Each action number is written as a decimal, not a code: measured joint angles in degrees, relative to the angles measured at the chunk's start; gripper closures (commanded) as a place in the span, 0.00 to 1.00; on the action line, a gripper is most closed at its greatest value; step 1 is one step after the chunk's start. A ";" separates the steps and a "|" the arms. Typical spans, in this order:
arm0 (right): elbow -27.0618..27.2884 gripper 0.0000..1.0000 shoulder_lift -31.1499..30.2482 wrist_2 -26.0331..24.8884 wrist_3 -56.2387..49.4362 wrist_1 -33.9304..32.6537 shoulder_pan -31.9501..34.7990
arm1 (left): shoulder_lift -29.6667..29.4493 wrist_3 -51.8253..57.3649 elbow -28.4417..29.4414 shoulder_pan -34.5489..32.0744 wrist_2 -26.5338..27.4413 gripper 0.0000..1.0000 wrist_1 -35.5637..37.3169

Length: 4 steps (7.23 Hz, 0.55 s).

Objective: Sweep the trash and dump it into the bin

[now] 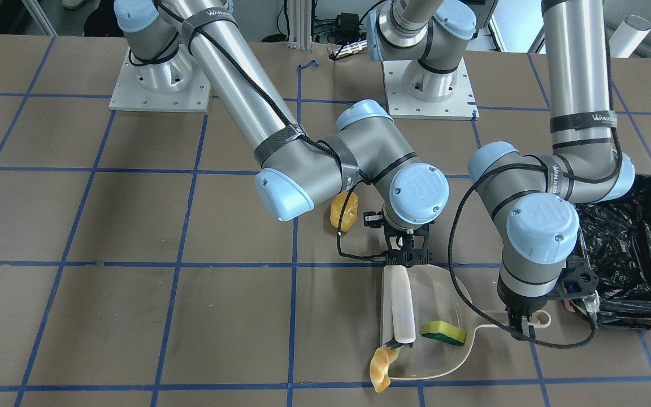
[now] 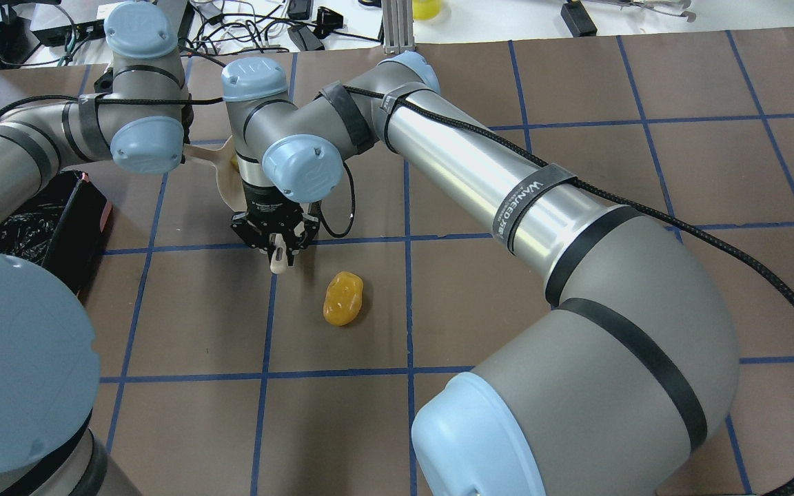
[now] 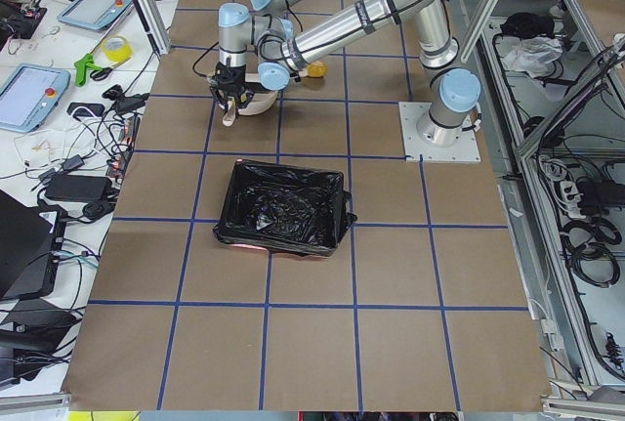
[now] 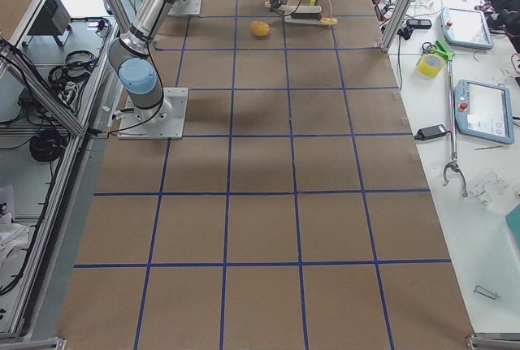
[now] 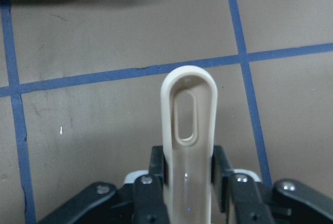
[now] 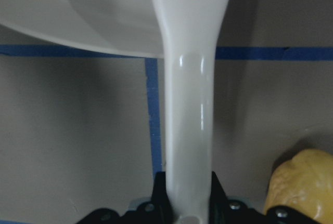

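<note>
- Nearest you, the tan striped curved croissant (image 1: 381, 368) lies on the brown gridded counter (image 1: 133, 226), just outside the lip of the beige plastic dustpan (image 1: 441, 297). It appears to touch the dark bristles of the beige brush (image 1: 402, 305). Pull it in with a short, low stroke so it doesn't roll past the lip.
- The yellow sponge block with a green side (image 1: 444, 333) sits inside the pan.
- The left fingers (image 5: 221, 167) pinch the pan's slotted handle; hold the lip flat on the counter.
- The right fingers (image 6: 160, 193) clamp the brush handle.
- Farther off, the golden-yellow lumpy bread piece (image 1: 343, 210) sits behind the pan and needs its own sweep.
- The rectangular bin lined with crinkled black plastic (image 1: 630, 254) stands just beyond the handle.
</note>
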 measured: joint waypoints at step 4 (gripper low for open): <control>-0.45 0.85 -0.54 2.29 2.14 -1.11 1.25 | 0.00 0.00 0.00 0.00 0.00 1.00 0.00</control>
